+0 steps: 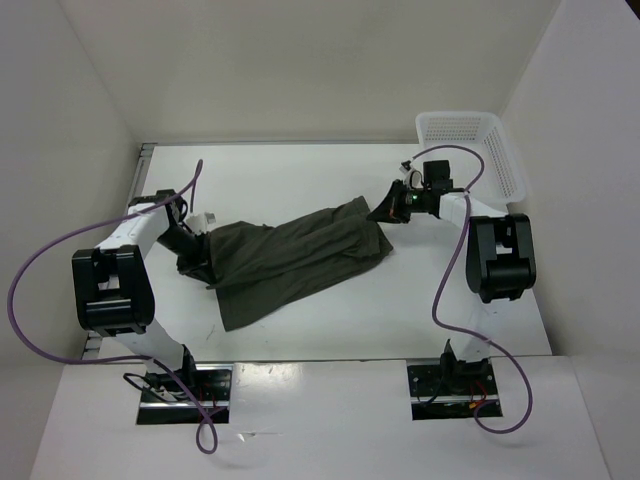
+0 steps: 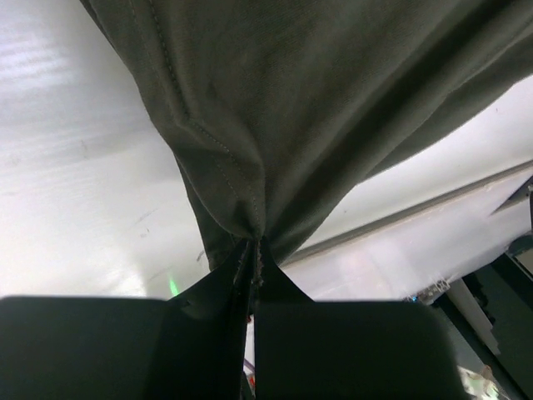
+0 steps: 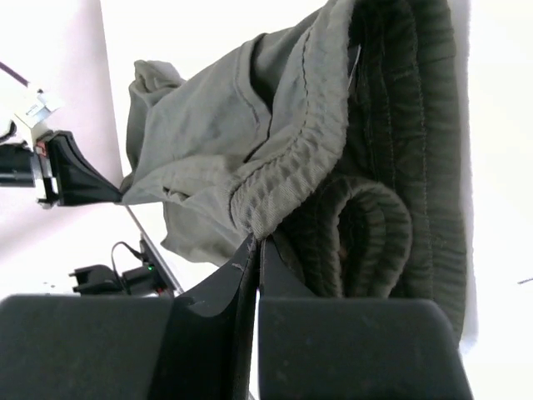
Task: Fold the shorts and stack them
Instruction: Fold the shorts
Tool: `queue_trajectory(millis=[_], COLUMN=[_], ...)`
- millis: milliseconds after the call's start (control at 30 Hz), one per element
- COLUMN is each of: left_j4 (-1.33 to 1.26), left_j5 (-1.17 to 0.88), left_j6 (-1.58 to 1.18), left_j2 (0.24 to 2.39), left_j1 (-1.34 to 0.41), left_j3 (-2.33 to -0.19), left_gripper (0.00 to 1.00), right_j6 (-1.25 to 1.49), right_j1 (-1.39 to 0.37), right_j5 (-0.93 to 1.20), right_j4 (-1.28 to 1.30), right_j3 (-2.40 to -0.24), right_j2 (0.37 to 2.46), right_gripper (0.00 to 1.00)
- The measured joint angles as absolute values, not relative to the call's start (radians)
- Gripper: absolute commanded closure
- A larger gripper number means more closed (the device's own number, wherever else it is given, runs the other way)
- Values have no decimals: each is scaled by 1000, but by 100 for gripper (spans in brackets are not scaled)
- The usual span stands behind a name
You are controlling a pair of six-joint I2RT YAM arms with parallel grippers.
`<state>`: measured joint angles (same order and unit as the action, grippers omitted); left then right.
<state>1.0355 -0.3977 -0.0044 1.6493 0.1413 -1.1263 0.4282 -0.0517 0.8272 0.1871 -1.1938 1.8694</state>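
The dark olive-green shorts (image 1: 290, 255) stretch diagonally across the table between both grippers. My left gripper (image 1: 197, 256) is shut on a hemmed leg edge at the left end; the left wrist view shows the cloth (image 2: 283, 117) pinched at my closed fingertips (image 2: 255, 243). My right gripper (image 1: 385, 212) is shut on the ribbed waistband at the right end; the right wrist view shows the gathered waistband (image 3: 333, 167) clamped at the fingertips (image 3: 256, 242). One leg hangs loose toward the front of the table (image 1: 245, 305).
A white plastic basket (image 1: 470, 150) stands at the back right corner, just behind the right arm. Purple cables loop off both arms. White walls close the table on the left, back and right.
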Motion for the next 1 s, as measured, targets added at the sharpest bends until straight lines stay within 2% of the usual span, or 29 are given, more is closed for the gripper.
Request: queue_trajectory(millis=[200, 400, 467, 533, 567, 700, 867, 967, 1000], left_j4=[1129, 1214, 1230, 1236, 1237, 1245, 1271, 1272, 1275], left_j5=[-398, -395, -385, -377, -374, -361, -344, -333, -326], left_j6=[-4, -4, -4, -4, -4, -4, -4, -4, -4], left_j2=[1645, 1644, 1644, 1644, 1644, 1643, 1642, 1634, 1631], left_j1=[141, 123, 98, 61, 41, -31, -49, -48, -48], left_j3=[-1175, -1231, -1225, -1205, -1191, -1109, -1071, -1073, -1078], left_gripper=[96, 91, 86, 82, 79, 74, 63, 63, 63], right_j6=[365, 402, 424, 449, 460, 483, 490, 489, 488], right_j1=[-52, -52, -51, -51, -51, -50, -47, -69, -96], right_j5=[783, 726, 677, 617, 590, 472, 305, 257, 244], right_j4=[347, 460, 501, 536, 548, 584, 672, 672, 661], right_j3=[-1166, -988, -950, -935, -934, -935, -984, -1044, -1071], right_j2=[1751, 1602, 1595, 1587, 1579, 1514, 1426, 1354, 1338], right_gripper=[100, 100, 99, 89, 74, 66, 66, 66, 60])
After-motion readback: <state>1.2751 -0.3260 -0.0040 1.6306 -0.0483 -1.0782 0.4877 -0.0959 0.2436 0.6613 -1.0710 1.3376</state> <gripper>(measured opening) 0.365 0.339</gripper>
